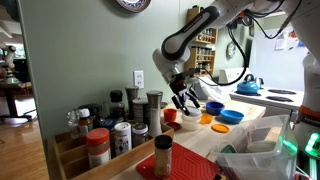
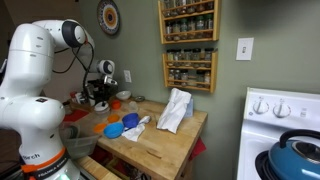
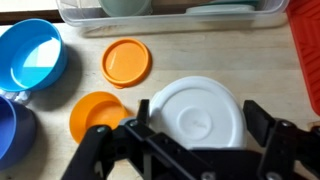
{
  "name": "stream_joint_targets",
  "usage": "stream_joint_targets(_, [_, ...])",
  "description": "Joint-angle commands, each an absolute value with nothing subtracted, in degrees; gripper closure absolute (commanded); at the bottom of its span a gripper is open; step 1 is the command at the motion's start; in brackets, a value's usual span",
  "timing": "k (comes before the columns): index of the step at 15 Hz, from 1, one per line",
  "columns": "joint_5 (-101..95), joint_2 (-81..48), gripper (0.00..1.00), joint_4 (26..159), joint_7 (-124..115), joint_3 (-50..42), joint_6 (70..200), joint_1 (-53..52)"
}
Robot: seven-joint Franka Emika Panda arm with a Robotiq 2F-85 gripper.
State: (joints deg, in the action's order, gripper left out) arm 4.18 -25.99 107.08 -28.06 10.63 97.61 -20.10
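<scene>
- The gripper [image 3: 188, 140] is seen low over the wooden counter [image 3: 270, 50], its fingers spread wide with nothing gripped.
- The white round lid [image 3: 200, 112] is found at bottom centre of the wrist view, framed between the fingers.
- An orange cup [image 3: 95, 112] is spotted just beside it on the left, with an orange lid [image 3: 126, 62] above and a blue bowl [image 3: 30, 55] at upper left.
- Risk is judged real: if the fingers are closed off-centre, the smooth, shallow lid could be squeezed out and the orange cup knocked.

Smooth plastics on a wood countertop [image 3: 240, 55], seen from the wrist view.
White lid [image 3: 200, 112]: smooth plastic, slight gloss. Orange lid [image 3: 126, 62]: matt plastic. Blue bowl [image 3: 30, 55]: glossy plastic. Countertop: pale wood w/ visible grain. Gripper [image 3: 200, 128]: matt black.
</scene>
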Motion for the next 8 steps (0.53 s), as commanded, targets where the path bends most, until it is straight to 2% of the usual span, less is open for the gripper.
stream_joint_targets(1, [3.62,-27.03,0.07,106.14,-27.84,10.00,96.95,-20.51])
stream_joint_targets(8, [3.56,-27.74,0.08,105.30,-27.67,9.64,96.85,-20.48])
